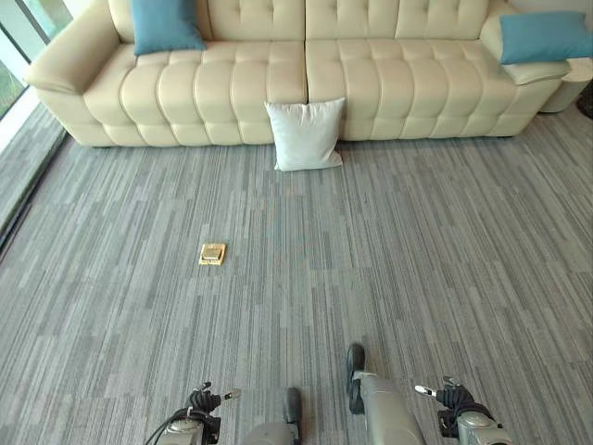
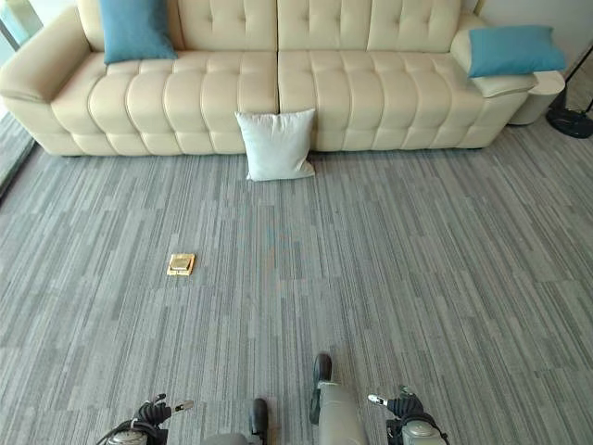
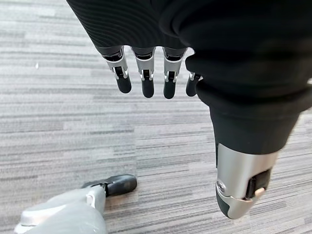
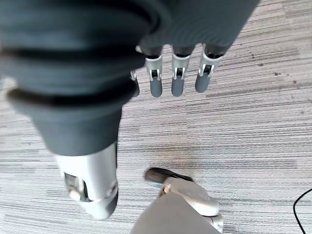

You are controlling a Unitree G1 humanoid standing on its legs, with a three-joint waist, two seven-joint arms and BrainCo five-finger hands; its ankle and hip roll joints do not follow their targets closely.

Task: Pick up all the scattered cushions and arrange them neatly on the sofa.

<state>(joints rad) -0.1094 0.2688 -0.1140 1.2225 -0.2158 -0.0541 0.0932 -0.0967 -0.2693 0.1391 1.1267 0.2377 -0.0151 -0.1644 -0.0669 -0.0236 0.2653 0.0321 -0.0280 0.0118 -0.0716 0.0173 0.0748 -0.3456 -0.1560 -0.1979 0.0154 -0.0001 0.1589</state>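
Observation:
A white cushion [image 1: 305, 133] stands on the carpet, leaning against the front of the cream sofa [image 1: 232, 93] near its middle. One blue cushion [image 1: 165, 24] rests upright against the sofa's back at the left end. A second blue cushion [image 1: 545, 36] lies on the right armrest. In the left wrist view my left hand [image 3: 146, 83] hangs over bare carpet, fingers straight, holding nothing. My right hand [image 4: 178, 80] in the right wrist view is the same, open and empty above the carpet. Both hands are well short of the white cushion.
A small brass floor box [image 1: 212, 253] is set in the grey striped carpet, left of centre. A window wall [image 1: 17, 65] runs along the left. A black stand base [image 2: 570, 120] sits right of the sofa.

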